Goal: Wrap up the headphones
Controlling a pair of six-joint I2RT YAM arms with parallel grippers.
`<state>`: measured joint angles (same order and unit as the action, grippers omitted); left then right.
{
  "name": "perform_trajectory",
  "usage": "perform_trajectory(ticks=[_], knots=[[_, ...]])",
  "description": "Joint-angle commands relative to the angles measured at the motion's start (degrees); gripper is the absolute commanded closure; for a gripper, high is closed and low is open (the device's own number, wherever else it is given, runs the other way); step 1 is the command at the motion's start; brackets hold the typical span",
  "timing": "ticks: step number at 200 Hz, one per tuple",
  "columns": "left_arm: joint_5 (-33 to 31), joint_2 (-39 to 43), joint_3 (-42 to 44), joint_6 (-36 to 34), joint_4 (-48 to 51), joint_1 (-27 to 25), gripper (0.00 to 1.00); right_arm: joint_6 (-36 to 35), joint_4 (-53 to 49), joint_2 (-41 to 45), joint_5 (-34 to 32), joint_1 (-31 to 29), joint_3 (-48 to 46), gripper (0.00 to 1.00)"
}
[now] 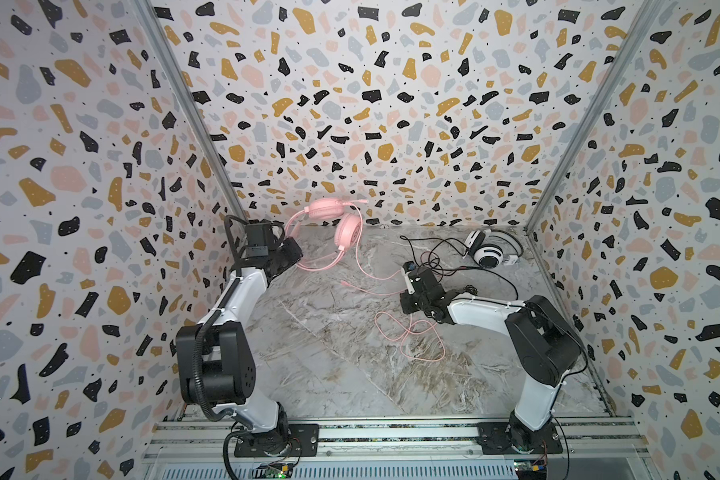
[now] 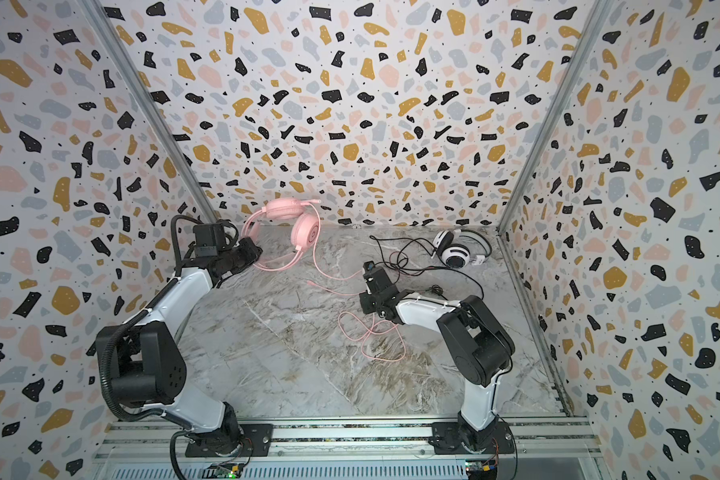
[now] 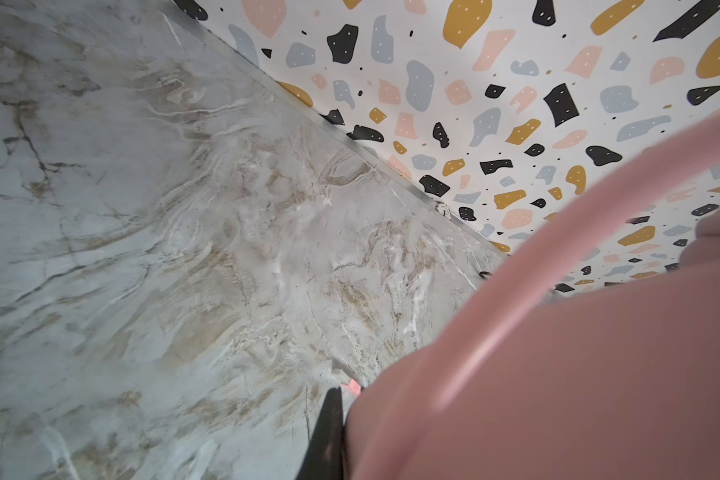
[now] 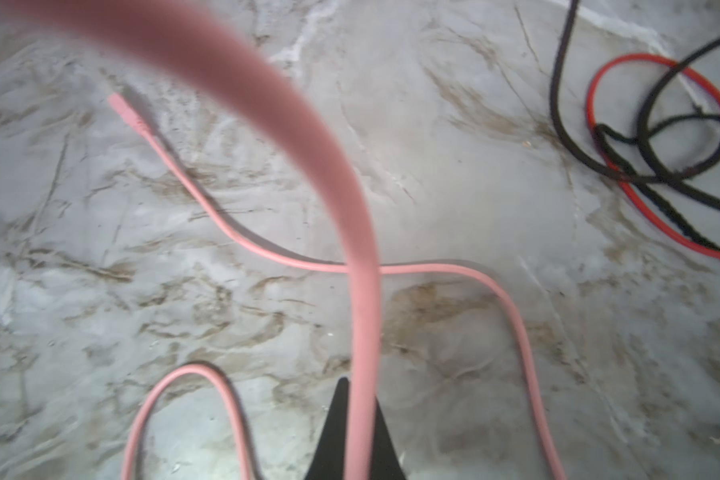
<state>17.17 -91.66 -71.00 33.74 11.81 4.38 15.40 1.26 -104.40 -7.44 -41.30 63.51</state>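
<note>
Headband (image 1: 287,226) of pink headphones (image 1: 347,230) sits in left claw (image 1: 295,253), cord (image 4: 364,316) in right claw (image 1: 409,266).

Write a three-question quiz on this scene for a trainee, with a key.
1. True or false: a gripper holds the white-and-black headset.
2. The right gripper is shut on: A the pink cord; B the white-and-black headset; C nothing.
3. Fill in: the left gripper clamps the pink headset by its ____.
Key: 1 false, it lies on the table near the far right corner, clear of both grippers. 2 A. 3 headband.
</note>
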Motion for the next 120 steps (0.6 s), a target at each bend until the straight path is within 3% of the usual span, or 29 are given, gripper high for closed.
perform_trajectory(ticks=[1,57,120], knots=[[-4.36,1.94,-0.14,1.51,-2.05,-0.17,1.0,-4.56,-9.07,1.38,-7.91,-5.13,4.41,0.97],[-11.77,2.7,-2.95,-1.73,3.24,-1.91,1.0,-12.55,-24.59,1.18,-17.53,-15.03,14.6,0.97],[-22.72,2.44,-7.92,-9.75,9.62,-9.78,1.0,-20.74,-44.67,3.79,-24.22,-15.89,35.38,0.97]])
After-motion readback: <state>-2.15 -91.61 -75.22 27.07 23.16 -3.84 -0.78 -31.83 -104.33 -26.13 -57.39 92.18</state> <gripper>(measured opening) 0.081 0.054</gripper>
